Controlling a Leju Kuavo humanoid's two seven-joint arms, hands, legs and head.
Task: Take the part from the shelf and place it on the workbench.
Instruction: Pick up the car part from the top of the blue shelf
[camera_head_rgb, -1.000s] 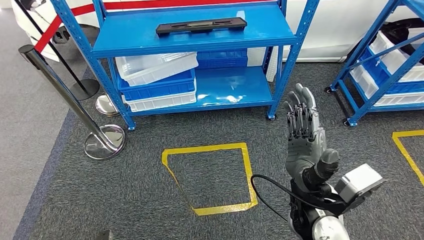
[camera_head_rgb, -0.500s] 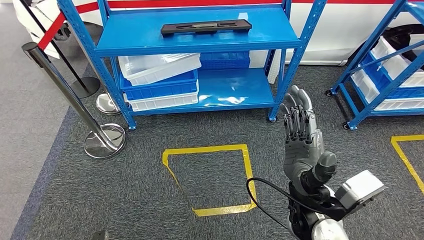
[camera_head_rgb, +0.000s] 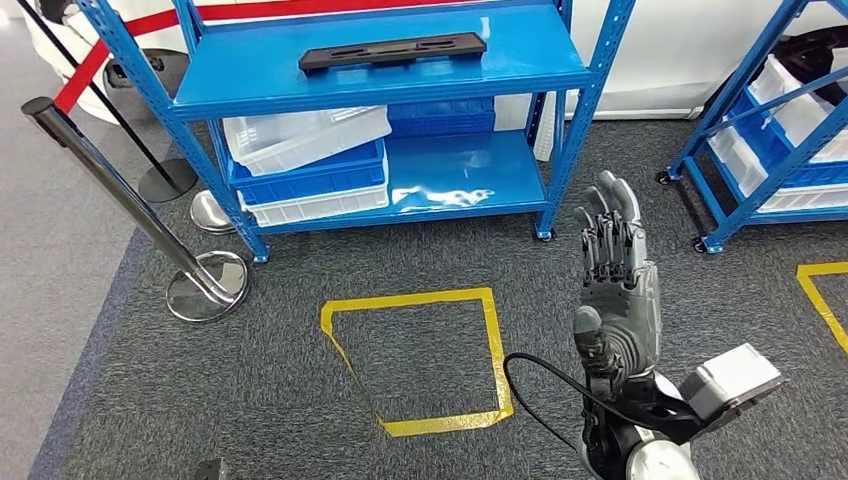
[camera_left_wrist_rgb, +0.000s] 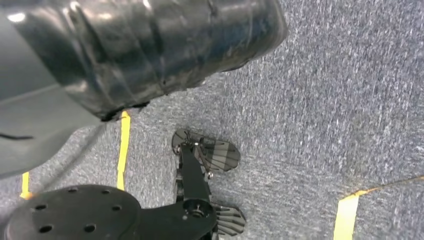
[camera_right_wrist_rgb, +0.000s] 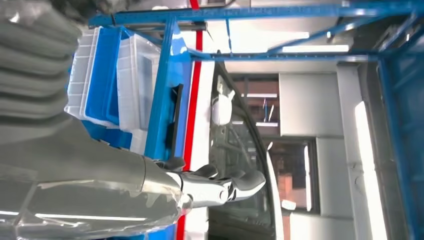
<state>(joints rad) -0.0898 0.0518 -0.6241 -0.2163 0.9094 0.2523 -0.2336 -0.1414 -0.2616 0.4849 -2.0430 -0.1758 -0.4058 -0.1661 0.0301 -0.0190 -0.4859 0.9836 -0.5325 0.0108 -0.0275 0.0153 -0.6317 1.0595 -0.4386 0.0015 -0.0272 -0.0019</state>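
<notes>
A long flat black part (camera_head_rgb: 392, 51) lies on the top board of the blue shelf (camera_head_rgb: 480, 70), straight ahead in the head view. In the right wrist view the same part (camera_right_wrist_rgb: 176, 117) shows edge-on against the shelf board. My right hand (camera_head_rgb: 613, 283) is raised in front of me, fingers stretched up and apart, holding nothing, well short of the shelf and to the right of the part. Its fingers (camera_right_wrist_rgb: 220, 186) point toward the shelf in the right wrist view. The left wrist view looks down at grey carpet.
White and blue bins (camera_head_rgb: 310, 165) are stacked on the shelf's lower board. A chrome stanchion (camera_head_rgb: 207, 284) with a red belt stands at the left. A yellow taped square (camera_head_rgb: 420, 355) marks the carpet ahead. A second blue rack (camera_head_rgb: 770, 150) with bins stands at the right.
The camera has shifted a little, so the shelf sits slightly further left. My right thumb has swung across the palm, now on the left side, fingers still spread.
</notes>
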